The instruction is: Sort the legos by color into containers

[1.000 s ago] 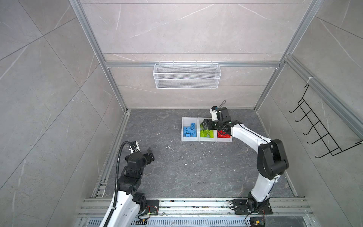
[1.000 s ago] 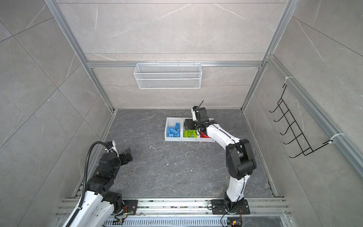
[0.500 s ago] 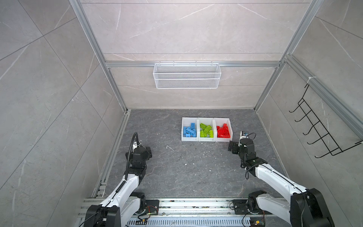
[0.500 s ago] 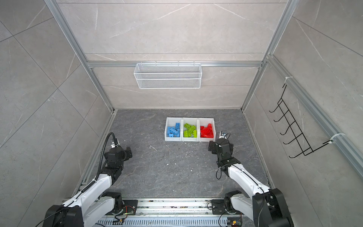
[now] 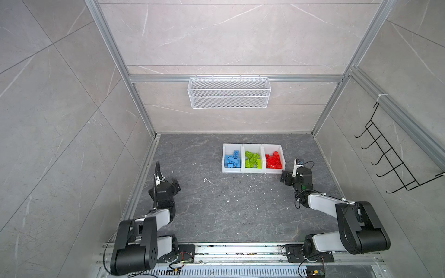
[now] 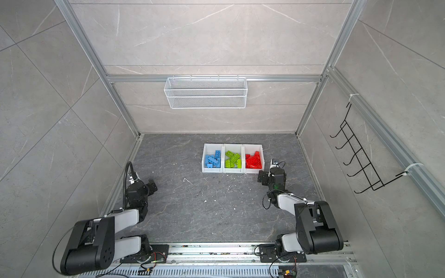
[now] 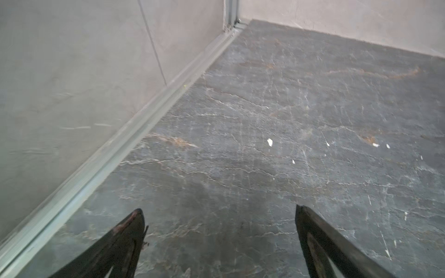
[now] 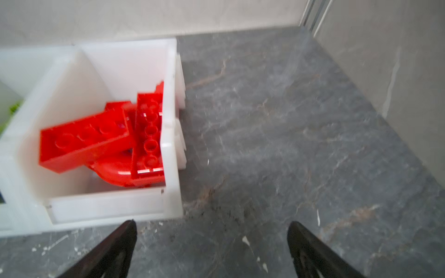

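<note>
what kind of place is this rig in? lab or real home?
Most likely a lab robot test cell: an aluminium frame holds tile-look wall panels, the left arm and right arm mount on a front rail, and containers hold colour-sorted legos.

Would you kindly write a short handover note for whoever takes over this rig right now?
Left gripper: open, empty, above the floor near the left wall.
Right gripper: open, empty, by the near right corner of the containers.
Things: blue legos in the left bin, green legos middle, red legos right.
Done: every visible brick sorted; none loose on the floor.
Left: nothing apparent, probably just parking the arms.
</note>
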